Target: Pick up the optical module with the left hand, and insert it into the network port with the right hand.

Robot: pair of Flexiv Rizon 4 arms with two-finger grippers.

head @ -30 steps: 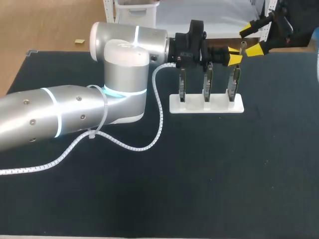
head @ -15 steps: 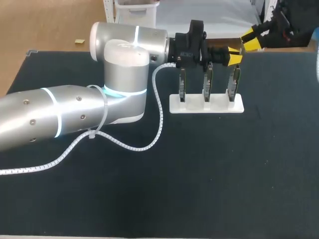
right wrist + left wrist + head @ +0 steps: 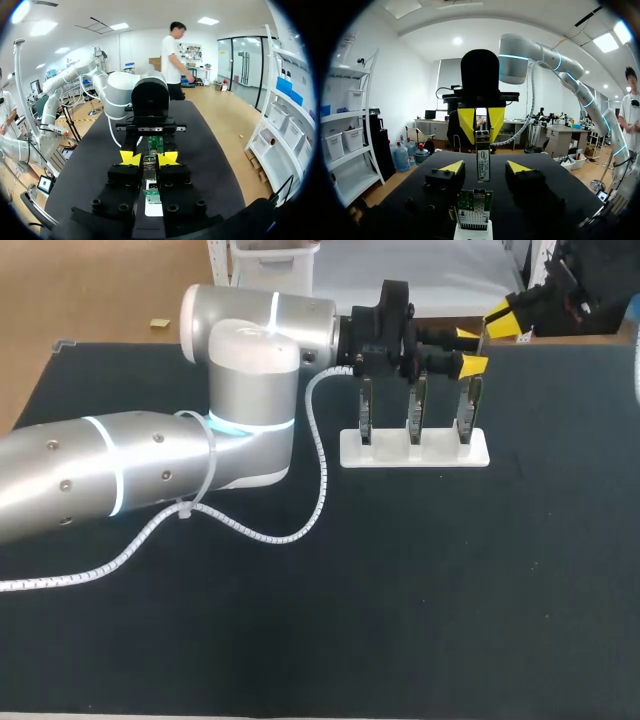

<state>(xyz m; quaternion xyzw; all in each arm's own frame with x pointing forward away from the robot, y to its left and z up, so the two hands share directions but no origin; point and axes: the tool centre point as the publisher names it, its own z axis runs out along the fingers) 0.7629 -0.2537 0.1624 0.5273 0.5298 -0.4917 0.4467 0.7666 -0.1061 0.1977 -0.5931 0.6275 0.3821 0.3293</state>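
Below everything lies the table [image 3: 450, 590], covered with a dark, matt cloth that fills almost the whole head view. Over its left part comes the thick silver left arm [image 3: 150, 470], with a white spiral cable [image 3: 320, 475] hanging from it down onto the cloth. Near the far edge stands a white stand [image 3: 415, 448] which carries three green circuit boards [image 3: 413, 405] upright in a row. In the left wrist view the nearest board shows its network port [image 3: 472, 218] just under the fingers. Compared with one second ago, the left gripper [image 3: 470, 350] has moved its yellow tips apart, while the right gripper [image 3: 503, 320], which then was spread around the part, has now closed. The left gripper is now moderately wide, and its fingers [image 3: 452, 166] stand on both sides of the optical module [image 3: 482, 159] without touching it. The right gripper [image 3: 481, 124] is narrow and pinches the top end of the module from two sides, so the module hangs upright, above the rightmost board and apart from it. The right wrist view shows the same grip, with the module between the two yellow tips.
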